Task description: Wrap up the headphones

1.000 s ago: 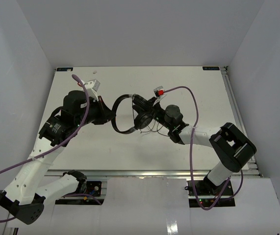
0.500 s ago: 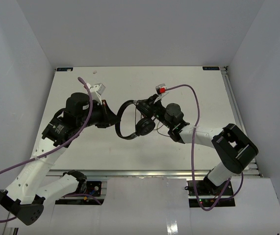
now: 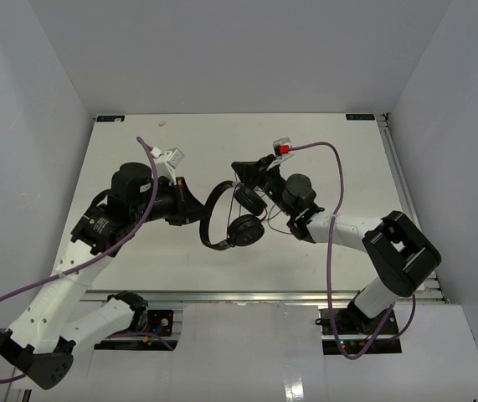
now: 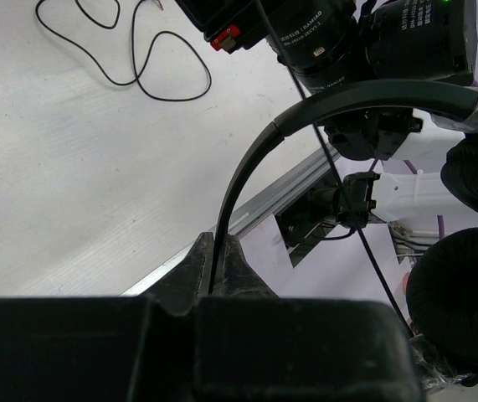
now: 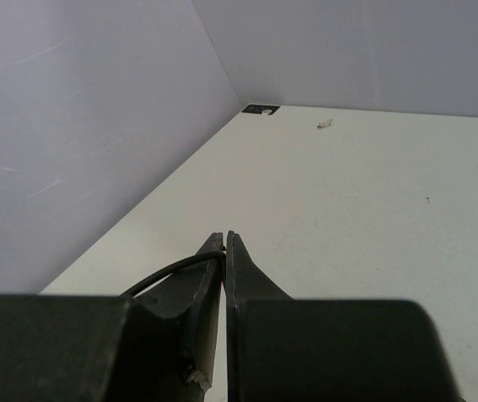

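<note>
Overhead, the grip of the left arm can be seen at the headband's left side, and it also shows in the left wrist view. There the left fingers are clamped on the thin headband of the headphones, which are held up over the desk between the two arms. One earcup is cut off by that picture's right edge. The right fingers are pressed together on the thin black cable; its run beyond them cannot be traced.

Since a second ago the headphones have swung. The lower earcup now hangs nearer the arm bases, the headband sits further right, and the right fingers have drawn toward the far side.

The desk is white and matte, boxed in by plain pale walls. A small speck and a black marker lie by its far edge. Loose loops of cable rest on it.
</note>
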You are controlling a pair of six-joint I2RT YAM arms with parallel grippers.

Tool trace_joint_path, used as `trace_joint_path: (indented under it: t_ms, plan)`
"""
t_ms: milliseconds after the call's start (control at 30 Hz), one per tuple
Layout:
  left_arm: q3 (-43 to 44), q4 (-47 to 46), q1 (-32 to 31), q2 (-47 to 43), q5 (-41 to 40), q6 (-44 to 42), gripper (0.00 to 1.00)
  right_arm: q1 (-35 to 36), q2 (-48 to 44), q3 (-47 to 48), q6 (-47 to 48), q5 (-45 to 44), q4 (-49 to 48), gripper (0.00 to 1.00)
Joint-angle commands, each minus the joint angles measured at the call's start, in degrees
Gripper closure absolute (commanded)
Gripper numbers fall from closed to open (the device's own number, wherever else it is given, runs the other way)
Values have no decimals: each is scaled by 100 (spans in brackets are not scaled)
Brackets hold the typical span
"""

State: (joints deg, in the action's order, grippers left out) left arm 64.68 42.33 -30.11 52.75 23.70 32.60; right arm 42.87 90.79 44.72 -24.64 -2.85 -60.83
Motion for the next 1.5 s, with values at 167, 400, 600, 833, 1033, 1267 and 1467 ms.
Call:
trace_joint_path:
  t_ms: [167,400,600,833,1033,1267,1467]
  plan:
    - [5,-42,-21,-48,165,-614,100,-41,230,-401,-159,-408,-1623,92]
    - [320,384,-21,299,-435,-1650,100,-698,-203,-588,-157,648,-1267,92]
    - [510,354,-25,825,-1271,-2523,100,-973,-381,167,636,1797,1254,92]
    - [635,231,-30,1322,-2089,-3086,100,-1105,-297,667,899,2566,2464,92]
    - [678,190,-81,1911,-3335,-3458,100,-1155,-202,1156,1211,2852,3501,92]
    - [428,-685,-204,2027,-3264,-3885,100,-1176,61,1887,1821,2671,4678,92]
    - [-183,-1447,-232,1678,-2056,-4191,100,-1255,615,2593,2077,2411,5028,92]
